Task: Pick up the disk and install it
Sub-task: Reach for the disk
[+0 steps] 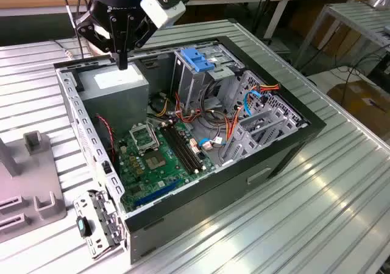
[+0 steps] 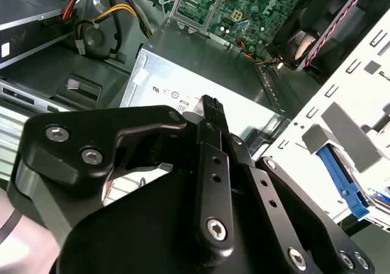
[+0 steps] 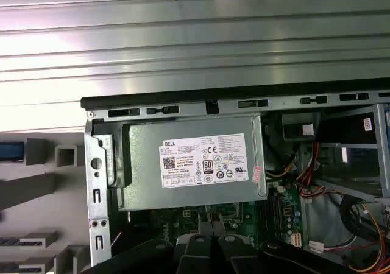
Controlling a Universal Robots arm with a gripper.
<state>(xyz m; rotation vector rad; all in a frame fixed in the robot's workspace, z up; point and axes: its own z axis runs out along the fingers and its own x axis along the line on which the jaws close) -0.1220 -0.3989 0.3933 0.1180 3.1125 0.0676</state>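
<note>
Where the ribbed metal surface (image 1: 317,225) carries an open computer case (image 1: 292,141), lid off and lying on its side, the following are on record.

End effector (image 1: 122,59): black, pointing straight down, fingers drawn together to a narrow tip and holding nothing. It hangs just above the grey power supply box (image 1: 116,90) in the corner of the case on the exterior view's left. In the second wrist view the end effector (image 2: 211,106) shows the same closed tip over that box (image 2: 201,73).

Power supply box: seated against the case wall, with a white sticker (image 3: 204,159) on its upper face, seen from above in the first wrist view.

Motherboard (image 1: 152,158): green, on the case floor, beside the box.

Drive cage (image 1: 201,86): grey metal, upright, topped by a blue plastic latch (image 1: 198,58). Red, yellow and orange cables (image 1: 230,128) run beside it.

Holder (image 1: 36,195): grey, slotted, on the surface outside the case, on the exterior view's left.

Disk (image 3: 11,151): the best match is the blue-banded piece cut off at the border of the first wrist view. It sits at the grey holder, outside the case and well apart from the end effector. Too little of it shows to be certain.
</note>
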